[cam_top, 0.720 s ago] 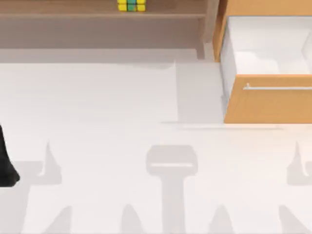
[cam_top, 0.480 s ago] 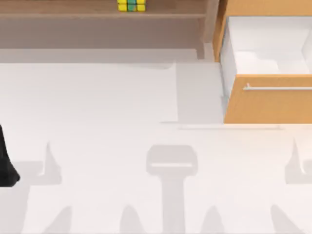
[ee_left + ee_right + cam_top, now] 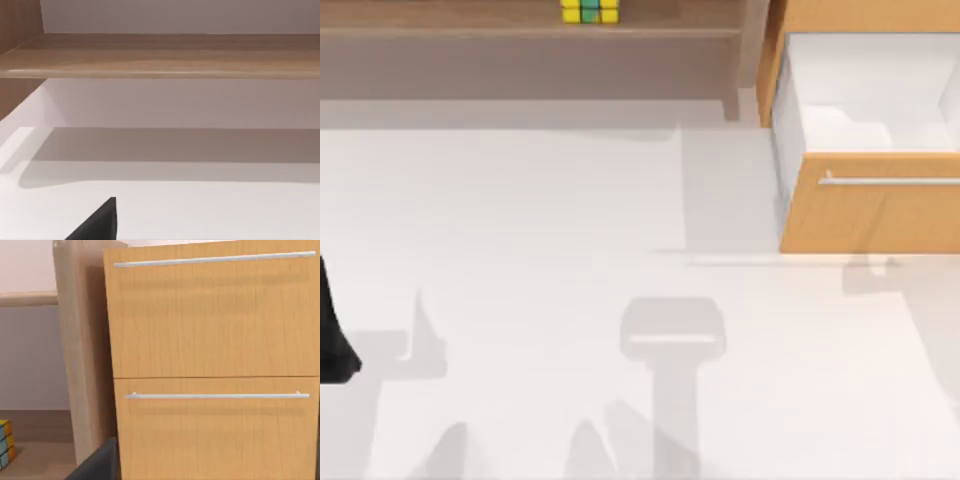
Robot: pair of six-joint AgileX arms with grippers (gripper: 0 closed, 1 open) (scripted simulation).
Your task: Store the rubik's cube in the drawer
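The rubik's cube (image 3: 590, 10), yellow with green and blue squares, sits on the brown shelf (image 3: 520, 30) at the back of the table. Its edge also appears in the right wrist view, rubik's cube (image 3: 5, 444). The drawer (image 3: 870, 215) stands pulled out at the back right, its white interior (image 3: 860, 95) bare and its silver handle (image 3: 892, 181) facing the front. My left arm (image 3: 334, 335) rests at the table's left edge, far from the cube. The right wrist view faces two orange-wood drawer fronts (image 3: 215, 430) from close by, with a dark part of my right gripper (image 3: 97, 465) low in the picture.
The shelf's wooden side post (image 3: 752, 50) stands between the cube and the drawer. In the left wrist view the shelf board (image 3: 160, 55) spans the far side above the white table (image 3: 570, 200). Grey shadows lie across the table's front.
The shadows at the table's front right have shifted, and a new one lies just in front of the drawer. The left arm, the cube and the drawer have not moved.
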